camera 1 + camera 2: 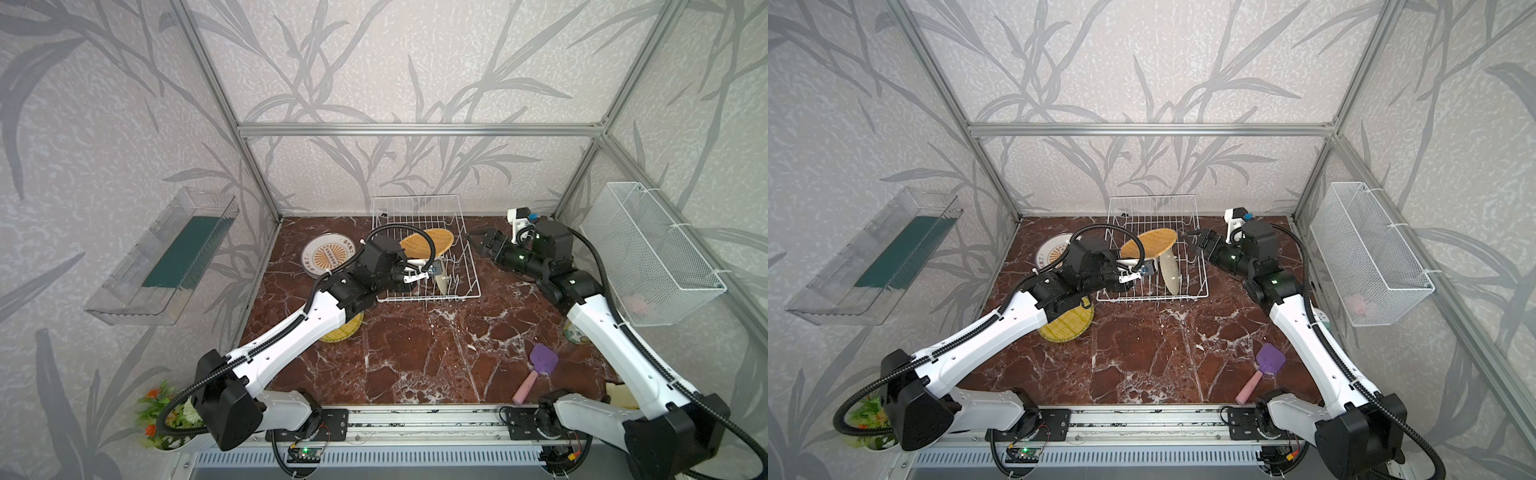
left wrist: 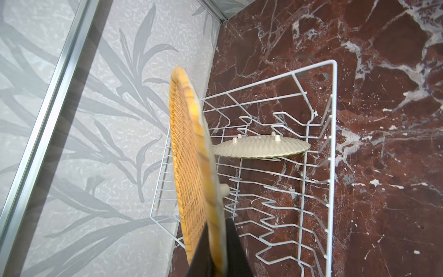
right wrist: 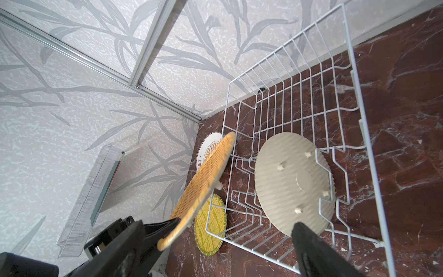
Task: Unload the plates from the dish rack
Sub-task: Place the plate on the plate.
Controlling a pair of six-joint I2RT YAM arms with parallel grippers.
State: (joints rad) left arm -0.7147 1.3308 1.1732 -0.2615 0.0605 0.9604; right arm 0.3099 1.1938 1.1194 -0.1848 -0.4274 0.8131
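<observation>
My left gripper is shut on the rim of an orange woven plate, held tilted above the dish rack. A pale plate stands on edge between the rack's tines, its underside towards my right gripper. That gripper hangs open at the rack's right side with nothing in it. Left of the rack, a white sunburst plate and a yellow woven plate lie flat on the table.
A clear tray hangs on the left wall and a white mesh basket on the right wall. A purple spatula, a tin and a yellow sponge lie at the front right. A plant stands at the front left.
</observation>
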